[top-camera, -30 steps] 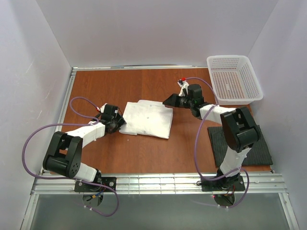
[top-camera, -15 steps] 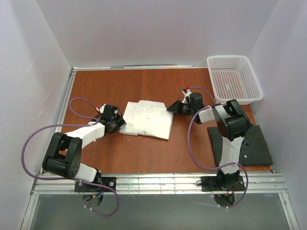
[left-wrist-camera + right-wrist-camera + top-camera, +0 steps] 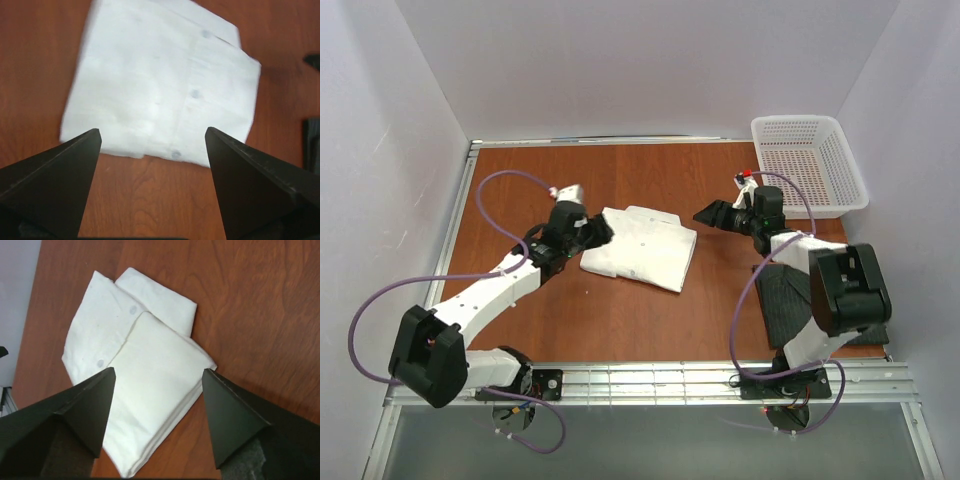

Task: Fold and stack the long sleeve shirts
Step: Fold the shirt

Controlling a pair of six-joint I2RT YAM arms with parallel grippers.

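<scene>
The white long sleeve shirt [image 3: 640, 247] lies folded into a rectangle at the middle of the table, button placket up. The left wrist view has it [image 3: 160, 85] ahead of the fingers, and the right wrist view shows its stacked folded edges [image 3: 145, 385]. My left gripper [image 3: 603, 232] hovers at the shirt's left edge, open and empty [image 3: 152, 131]. My right gripper [image 3: 705, 215] is off the shirt's right side, also open and empty [image 3: 158, 371]. The dark charcoal shirt [image 3: 790, 300] lies flat at the near right, partly hidden under the right arm.
A white mesh basket [image 3: 810, 165] stands at the back right corner. White walls enclose the brown table [image 3: 520, 180] on three sides. A metal rail [image 3: 650, 380] runs along the near edge by the arm bases.
Both grippers have opened and let go of the white shirt. The left arm lifted and swung in toward the shirt's left edge; the right gripper drew back to the right. The shirt shifted slightly right.
</scene>
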